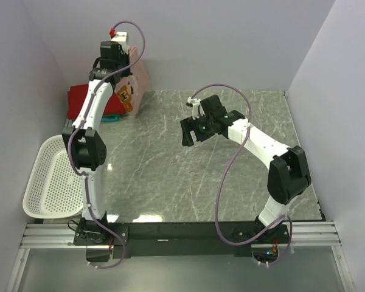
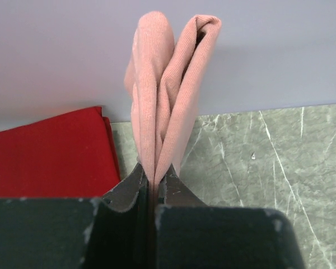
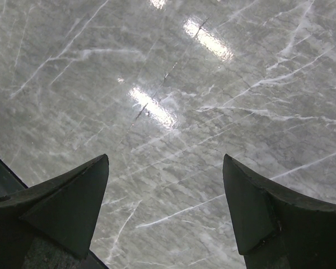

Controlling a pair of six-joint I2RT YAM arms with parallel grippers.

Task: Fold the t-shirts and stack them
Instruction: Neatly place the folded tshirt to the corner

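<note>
At the near-left side of the table (image 1: 170, 176), beside the left arm's base, the white perforated basket (image 1: 45, 182) is set apart from the work and is touched by neither arm. Further in, over bare marble at mid-table, the right gripper (image 3: 165, 162) is held with its jaws wide apart and nothing between them. The right arm is bent at the elbow and reached inward toward the left, the fingers angled down at the surface. This pose is judged to be one of waiting, so that room is given to the other arm. At the far-left corner, the left arm is stretched nearly to its full reach and raised, and the left gripper (image 2: 151, 182) is pinched tight on the dusty-pink t-shirt (image 2: 168, 84), several layers of which are pressed between the fingers. The cloth is carried as a folded bundle hanging from the grip; whether its lower corner touches the table cannot be told. Just beside and below it, the red t-shirt (image 2: 50, 145) is laid flat and folded, with the teal t-shirt (image 1: 112, 120) showing under its near edge. The pink one is therefore judged to be held up for placing on that stack.
</note>
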